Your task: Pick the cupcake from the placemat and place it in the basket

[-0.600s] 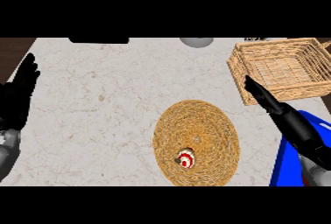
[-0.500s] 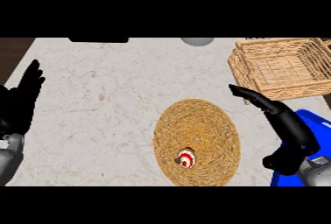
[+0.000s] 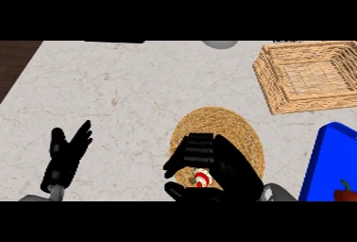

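Observation:
A small cupcake (image 3: pixel 200 178) with red and white topping sits on the round woven placemat (image 3: pixel 222 130) near its front edge. My right hand (image 3: pixel 219 165) hovers over it, fingers curled down around the cupcake and thumb below it; whether they touch it I cannot tell. The square wicker basket (image 3: pixel 309 75) stands at the back right, with nothing visible inside. My left hand (image 3: pixel 66 156) rests open at the lower left, fingers up, away from the placemat.
A blue board (image 3: pixel 329 160) lies at the right edge with a red pepper (image 3: pixel 345 190) on it. A grey round object (image 3: pixel 220 44) shows at the counter's back edge. The counter's left edge runs along dark wood.
My right hand has come from the right side onto the placemat and curled over the cupcake. The view has shifted, and my left hand now shows further in.

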Controlling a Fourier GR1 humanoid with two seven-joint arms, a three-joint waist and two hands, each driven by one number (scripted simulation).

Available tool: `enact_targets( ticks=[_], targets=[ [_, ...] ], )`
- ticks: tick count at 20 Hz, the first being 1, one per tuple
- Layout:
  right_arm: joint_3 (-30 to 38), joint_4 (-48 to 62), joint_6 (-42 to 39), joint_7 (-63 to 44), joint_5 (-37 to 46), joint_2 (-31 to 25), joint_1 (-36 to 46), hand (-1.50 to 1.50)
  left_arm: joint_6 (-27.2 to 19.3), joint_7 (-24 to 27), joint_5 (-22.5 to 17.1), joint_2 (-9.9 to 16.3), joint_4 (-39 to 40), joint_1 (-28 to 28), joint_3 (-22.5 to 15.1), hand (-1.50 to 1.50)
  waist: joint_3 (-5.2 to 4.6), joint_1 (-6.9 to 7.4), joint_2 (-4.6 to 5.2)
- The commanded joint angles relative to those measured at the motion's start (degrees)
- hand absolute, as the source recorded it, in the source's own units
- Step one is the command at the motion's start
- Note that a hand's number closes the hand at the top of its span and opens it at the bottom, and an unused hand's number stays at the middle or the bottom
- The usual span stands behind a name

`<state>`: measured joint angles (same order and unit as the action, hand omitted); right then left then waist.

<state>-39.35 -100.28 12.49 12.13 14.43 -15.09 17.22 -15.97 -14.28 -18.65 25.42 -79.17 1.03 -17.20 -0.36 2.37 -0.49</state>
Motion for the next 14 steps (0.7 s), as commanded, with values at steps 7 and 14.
enact_targets(
  ticks=[7, 14],
  targets=[
    [-8.8, 10.6, 19.1, -18.2, 39.8, 7.3, -1.0, -1.5, 0.9, 1.4, -1.5, 0.2, 2.2, -6.4, 1.1, 0.0, -0.34, -5.72, -2.03],
    [-8.6, 2.2, 5.1, -36.6, 59.9, 5.2, -0.7, -1.5, 0.0, 1.3, -3.1, 0.8, 0.1, -10.0, 3.2, 0.0, -0.38, -8.71, -3.01]
  ],
)
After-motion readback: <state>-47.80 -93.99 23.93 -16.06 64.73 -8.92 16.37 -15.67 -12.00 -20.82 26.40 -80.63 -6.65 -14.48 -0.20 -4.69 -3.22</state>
